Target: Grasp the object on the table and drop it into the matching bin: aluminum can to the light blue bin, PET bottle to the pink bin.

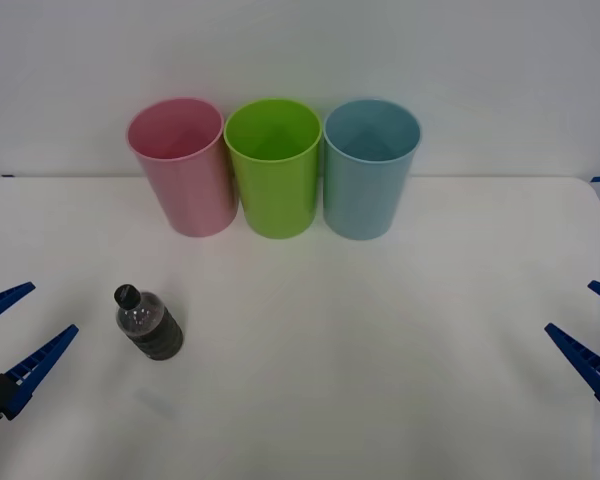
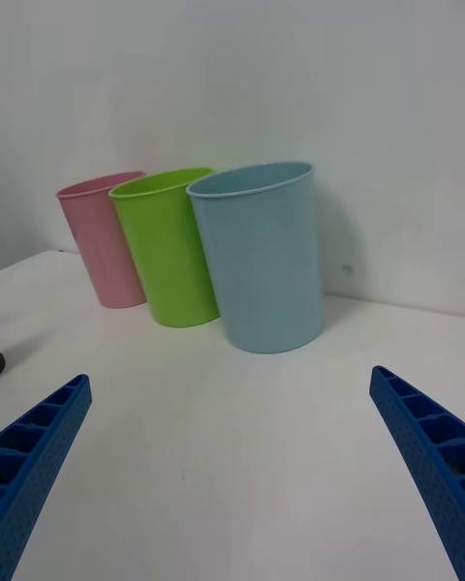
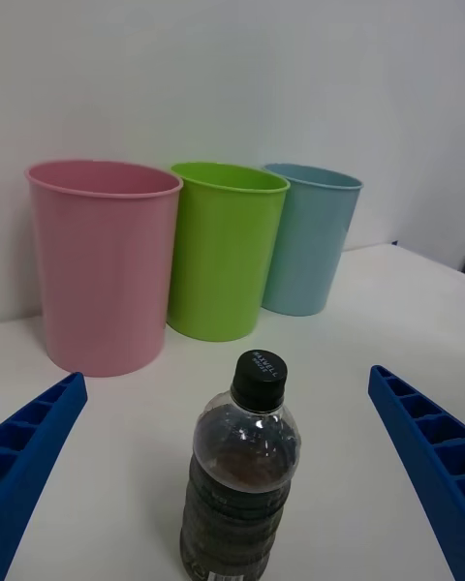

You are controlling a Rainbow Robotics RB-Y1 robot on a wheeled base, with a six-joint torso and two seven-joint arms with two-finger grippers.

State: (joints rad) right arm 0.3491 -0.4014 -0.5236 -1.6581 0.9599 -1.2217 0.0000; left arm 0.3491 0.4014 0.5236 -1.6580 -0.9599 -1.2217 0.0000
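While upright at lower left on table (image 1: 380, 330) | PET bottle (image 1: 150, 324) beside left gripper (image 1: 15, 330), fingers wide | right gripper (image 1: 595, 335) lower right, fingers wide | pink bin (image 1: 180, 165), light blue bin (image 1: 370, 168) at top centre

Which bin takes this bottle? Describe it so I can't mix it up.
Three tall bins stand in a row at the white table's far edge. Take the pink bin, the end one on the robot's left, nearest the PET bottle; its neighbour is lime green.
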